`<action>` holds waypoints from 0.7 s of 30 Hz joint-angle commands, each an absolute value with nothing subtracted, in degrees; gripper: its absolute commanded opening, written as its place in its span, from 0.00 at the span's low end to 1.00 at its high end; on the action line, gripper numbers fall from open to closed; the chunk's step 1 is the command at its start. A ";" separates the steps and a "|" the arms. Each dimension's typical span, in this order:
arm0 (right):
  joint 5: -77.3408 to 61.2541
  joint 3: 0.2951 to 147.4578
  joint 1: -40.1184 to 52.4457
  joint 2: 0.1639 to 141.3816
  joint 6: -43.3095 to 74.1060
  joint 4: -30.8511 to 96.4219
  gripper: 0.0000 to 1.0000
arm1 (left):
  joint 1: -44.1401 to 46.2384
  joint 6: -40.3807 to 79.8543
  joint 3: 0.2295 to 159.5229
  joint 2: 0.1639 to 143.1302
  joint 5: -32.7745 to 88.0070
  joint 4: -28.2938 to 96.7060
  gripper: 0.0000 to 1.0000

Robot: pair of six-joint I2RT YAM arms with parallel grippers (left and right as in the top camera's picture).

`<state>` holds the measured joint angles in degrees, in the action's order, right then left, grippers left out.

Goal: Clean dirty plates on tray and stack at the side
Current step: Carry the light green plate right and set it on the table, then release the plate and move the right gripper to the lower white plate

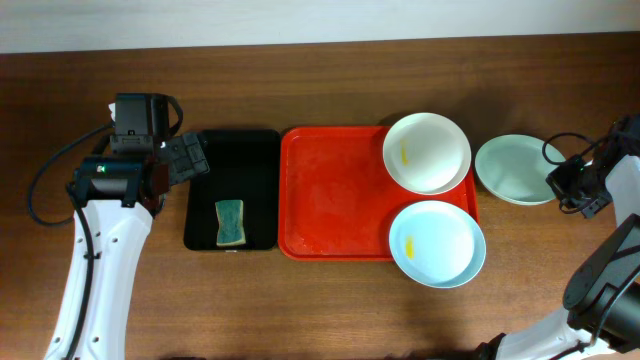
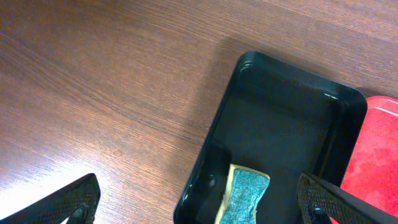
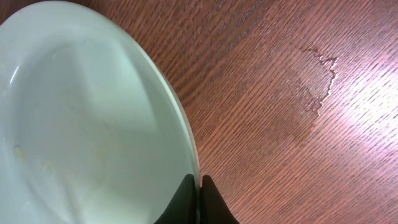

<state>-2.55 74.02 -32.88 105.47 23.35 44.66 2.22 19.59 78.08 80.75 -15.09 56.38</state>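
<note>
Three plates in all: one white plate (image 1: 427, 152) at the two o'clock corner of the red tray (image 1: 330, 195), one pale blue plate (image 1: 437, 243) at its four o'clock corner, and one pale green plate (image 1: 515, 170) on the table (image 1: 300, 80) out at three o'clock. Two yellow smears (image 1: 405, 153), one on the white plate and one on the pale blue plate. Two trays: the single red tray and one black tray (image 1: 232, 150) at its nine o'clock. One sponge (image 1: 230, 222), lying in the black tray. Two arms, a left arm (image 1: 100, 260) and a right arm (image 1: 610, 270), with two hands between them: one left hand (image 1: 190, 157), one right hand (image 1: 572, 187). One table. One wet mark (image 3: 314, 81) on the wood.
</note>
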 commanded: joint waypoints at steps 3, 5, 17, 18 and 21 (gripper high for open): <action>-1.21 73.69 -32.62 105.60 23.03 44.51 0.04 | 2.07 20.56 77.93 80.86 -15.88 56.31 0.99; -1.21 73.65 -32.62 105.60 23.03 44.51 0.27 | 2.07 20.56 77.93 80.86 -15.88 56.34 0.99; -1.21 74.02 -32.64 105.58 20.95 50.17 0.99 | 2.07 20.56 77.93 80.86 -15.88 56.31 0.99; -1.23 74.50 -32.64 105.51 20.99 51.59 1.00 | 2.07 20.56 77.93 80.86 -15.88 56.31 0.99; -1.26 77.14 -32.58 104.29 21.06 56.18 0.85 | 2.07 20.56 77.93 80.86 -15.86 56.31 0.99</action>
<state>-2.13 74.26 -32.88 105.47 21.93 53.71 2.22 19.59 78.08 80.75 -15.09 56.36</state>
